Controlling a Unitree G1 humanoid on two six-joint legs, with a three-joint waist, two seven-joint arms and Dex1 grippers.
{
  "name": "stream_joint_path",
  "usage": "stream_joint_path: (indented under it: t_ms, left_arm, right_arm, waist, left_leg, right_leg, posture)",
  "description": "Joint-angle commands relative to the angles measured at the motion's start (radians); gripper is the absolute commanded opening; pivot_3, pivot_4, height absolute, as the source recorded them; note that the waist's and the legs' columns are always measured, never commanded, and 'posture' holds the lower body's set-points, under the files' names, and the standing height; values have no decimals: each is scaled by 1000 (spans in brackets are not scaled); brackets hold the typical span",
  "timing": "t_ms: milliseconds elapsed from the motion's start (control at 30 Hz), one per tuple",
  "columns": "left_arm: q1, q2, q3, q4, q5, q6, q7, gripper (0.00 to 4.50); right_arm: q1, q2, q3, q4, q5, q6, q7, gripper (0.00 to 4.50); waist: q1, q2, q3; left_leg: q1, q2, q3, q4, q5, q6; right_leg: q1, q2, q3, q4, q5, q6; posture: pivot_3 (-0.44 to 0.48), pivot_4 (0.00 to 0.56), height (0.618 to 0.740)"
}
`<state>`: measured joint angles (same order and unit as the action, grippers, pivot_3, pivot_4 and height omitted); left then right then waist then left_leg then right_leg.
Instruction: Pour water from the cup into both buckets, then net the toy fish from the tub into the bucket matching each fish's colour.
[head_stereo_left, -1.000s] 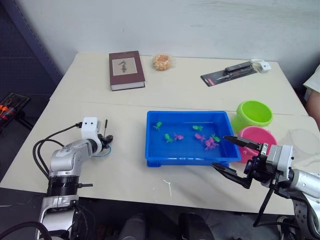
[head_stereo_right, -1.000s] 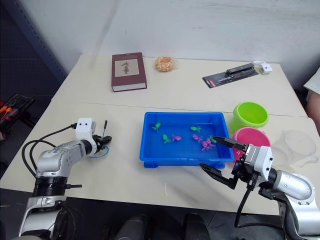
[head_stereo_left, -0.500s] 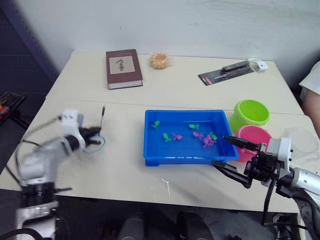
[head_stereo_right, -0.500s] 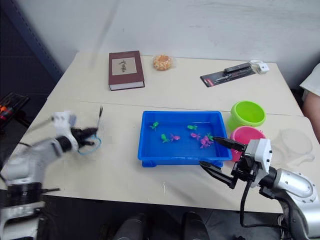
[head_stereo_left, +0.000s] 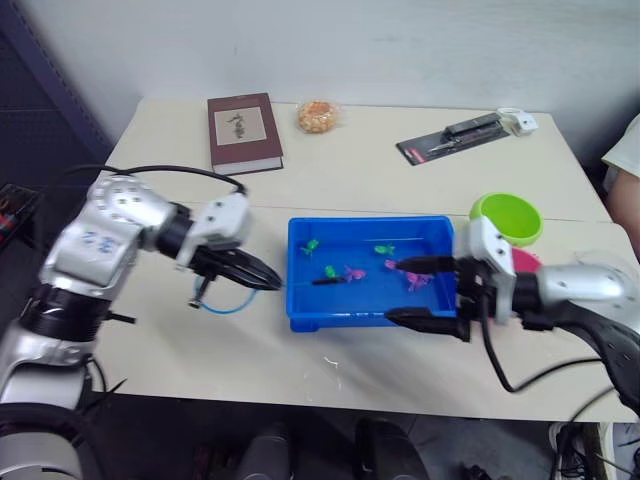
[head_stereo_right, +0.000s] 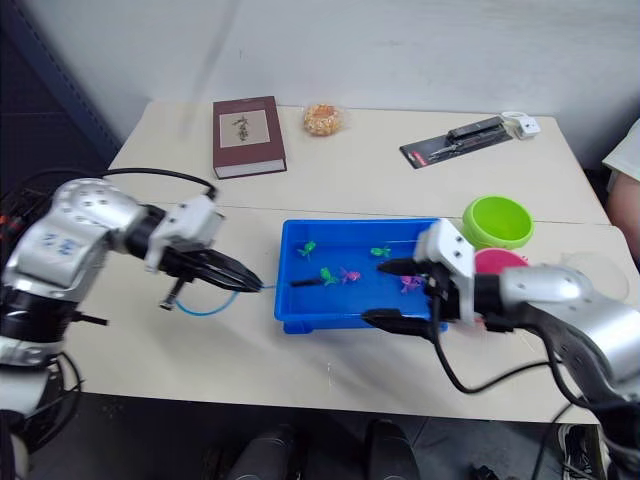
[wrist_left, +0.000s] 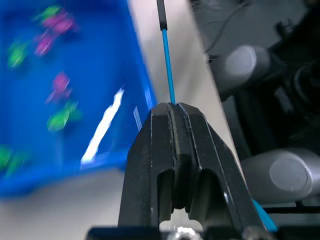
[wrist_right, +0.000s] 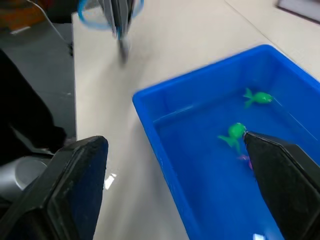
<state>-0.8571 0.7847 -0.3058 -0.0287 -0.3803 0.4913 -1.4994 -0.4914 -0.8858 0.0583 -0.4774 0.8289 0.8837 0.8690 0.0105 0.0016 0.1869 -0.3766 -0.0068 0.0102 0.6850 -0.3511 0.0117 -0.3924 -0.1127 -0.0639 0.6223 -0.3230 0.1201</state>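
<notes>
Blue tub (head_stereo_left: 372, 312) near the table (head_stereo_left: 350, 170) front edge, holding small green and pink toy fish (head_stereo_left: 352, 272). Lime bucket (head_stereo_left: 507, 219) and pink bucket (head_stereo_left: 522, 262) toward the right edge. Right hand (head_stereo_left: 420, 290) spread wide over the tub's right end. Left hand (head_stereo_left: 262, 277) clamped shut on the net (head_stereo_left: 222, 303), just left of the tub.
</notes>
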Motion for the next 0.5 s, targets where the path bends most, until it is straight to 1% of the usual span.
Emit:
stream_joint_path:
  t_ms: [33, 100, 233, 500]
  left_arm:
    - [-24, -35, -29, -1, 28, 8, 4, 45]
    - [-24, -59, -40, 4, 42, 11, 16, 45]
    - [-20, -88, -33, 4, 49, 26, 40, 45]
    - [-13, -98, -25, 11, 63, 42, 67, 45]
  right_arm:
    - [-81, 52, 51, -8, 64, 151, -50, 4500]
    - [-111, 94, 61, -9, 79, 204, -89, 4500]
    - [-119, 163, 30, -18, 116, 288, -164, 4500]
    - [-117, 220, -34, -21, 217, 392, -240, 4500]
  waist:
    - [-3, 0, 0]
    - [-7, 0, 0]
    - [-9, 0, 0]
    - [-9, 0, 0]
  left_leg:
    - [0, 0, 0, 0, 0, 0]
    - [0, 0, 0, 0, 0, 0]
    - [-1, 0, -1, 0, 0, 0]
    - [-1, 0, -1, 1, 0, 0]
  right_leg:
    - [0, 0, -1, 0, 0, 0]
    - [0, 0, -1, 0, 0, 0]
    - [0, 0, -1, 0, 0, 0]
    - [0, 0, -1, 1, 0, 0]
  posture:
    - [0, 150, 738]
    - [0, 150, 738]
    - [0, 150, 738]
    - [0, 150, 738]
